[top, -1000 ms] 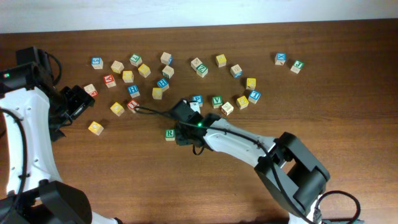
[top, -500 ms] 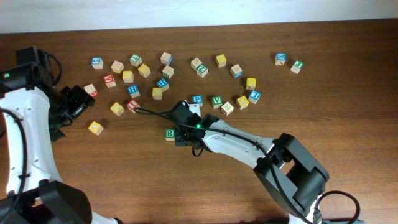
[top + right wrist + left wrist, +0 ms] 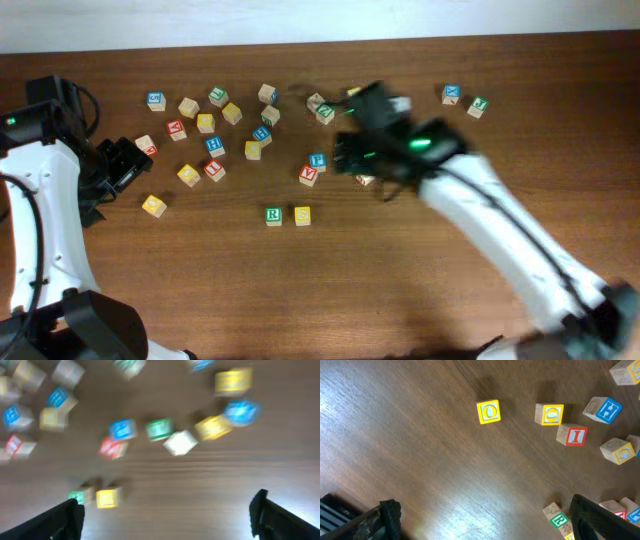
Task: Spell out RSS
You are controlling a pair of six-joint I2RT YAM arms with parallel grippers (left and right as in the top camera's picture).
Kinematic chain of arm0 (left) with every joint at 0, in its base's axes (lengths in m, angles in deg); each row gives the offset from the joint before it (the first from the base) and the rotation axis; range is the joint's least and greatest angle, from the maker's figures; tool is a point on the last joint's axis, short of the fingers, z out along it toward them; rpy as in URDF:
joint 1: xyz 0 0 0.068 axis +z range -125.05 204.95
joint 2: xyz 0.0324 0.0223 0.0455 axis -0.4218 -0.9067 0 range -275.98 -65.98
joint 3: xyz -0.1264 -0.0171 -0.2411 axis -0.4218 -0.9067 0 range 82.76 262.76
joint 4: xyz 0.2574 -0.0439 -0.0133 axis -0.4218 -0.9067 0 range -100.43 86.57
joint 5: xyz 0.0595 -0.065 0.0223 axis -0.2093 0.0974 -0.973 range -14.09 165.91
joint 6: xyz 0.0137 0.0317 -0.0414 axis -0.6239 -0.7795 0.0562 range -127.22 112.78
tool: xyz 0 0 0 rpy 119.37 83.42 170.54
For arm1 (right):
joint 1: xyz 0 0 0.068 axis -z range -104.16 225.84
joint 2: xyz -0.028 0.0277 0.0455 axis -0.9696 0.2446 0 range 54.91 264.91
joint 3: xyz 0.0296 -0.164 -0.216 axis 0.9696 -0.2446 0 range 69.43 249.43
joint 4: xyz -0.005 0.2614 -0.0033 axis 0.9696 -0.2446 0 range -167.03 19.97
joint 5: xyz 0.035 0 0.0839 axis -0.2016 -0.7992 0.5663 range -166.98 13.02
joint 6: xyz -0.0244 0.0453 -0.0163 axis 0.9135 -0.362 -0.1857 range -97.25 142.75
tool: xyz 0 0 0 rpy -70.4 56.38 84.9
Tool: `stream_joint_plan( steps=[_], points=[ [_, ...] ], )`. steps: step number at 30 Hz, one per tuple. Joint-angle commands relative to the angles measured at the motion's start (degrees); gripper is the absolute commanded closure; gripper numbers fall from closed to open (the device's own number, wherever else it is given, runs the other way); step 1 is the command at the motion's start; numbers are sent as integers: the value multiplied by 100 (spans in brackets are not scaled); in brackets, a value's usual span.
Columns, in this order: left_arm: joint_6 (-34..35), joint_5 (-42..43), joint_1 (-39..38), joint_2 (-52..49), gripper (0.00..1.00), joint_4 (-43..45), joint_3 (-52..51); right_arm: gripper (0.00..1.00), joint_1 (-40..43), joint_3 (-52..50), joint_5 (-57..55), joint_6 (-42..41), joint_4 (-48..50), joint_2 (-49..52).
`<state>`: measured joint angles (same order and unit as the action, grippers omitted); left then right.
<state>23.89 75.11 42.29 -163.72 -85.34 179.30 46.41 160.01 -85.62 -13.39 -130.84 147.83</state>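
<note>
Lowest in the overhead frame, just below centre, the R cube (image 3: 273,215) and a yellow cube (image 3: 302,215) I am taking for the first S cube are sitting side by side on the surface (image 3: 400,290). The yellow cube's letter is reading too small to confirm, but a gap is showing between the two. The spot to the right of the pair is lying bare, so the word is lacking its last letter. That is where the first risk is sitting: a cube set down carelessly there could be shoving the pair out of line.

Higher up, in the middle of the frame, the right arm (image 3: 470,190) is showing only as a smear. In its own wrist view the right claw (image 3: 167,505) is standing apart with nothing between the fingers, and every cube is blurring into a colour patch. Choosing from such a view is inviting a wrong pick, and a low pass over the packed scatter could be knocking neighbours about.

At the left edge, the left claw (image 3: 484,510) is also hanging apart and empty. To the right of it are lying a yellow O cube (image 3: 488,411) and a second O cube (image 3: 549,414), easy to mistake for an S by colour.

Across the upper rows more yellow cubes are lying, and the second S cube is not showing itself legibly anywhere.
</note>
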Motion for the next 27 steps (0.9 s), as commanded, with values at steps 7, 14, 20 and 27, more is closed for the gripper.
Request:
stream_joint_plan(
  steps=[7, 14, 20, 27],
  points=[
    [57, -2, 9, 35, 1, -4, 13, 2, 2378, -269, 184, 1405, -1014, -249],
    [57, -2, 9, 35, 1, -4, 13, 2, 2221, -273, 2765, 3320, 275, 579],
    [57, -2, 9, 35, 1, -2, 13, 2, 2201, -273, 741, 1958, 750, 1451],
    [57, -2, 9, 35, 1, -4, 13, 2, 2461, -199, 643, 1567, 686, 1410]
  ],
)
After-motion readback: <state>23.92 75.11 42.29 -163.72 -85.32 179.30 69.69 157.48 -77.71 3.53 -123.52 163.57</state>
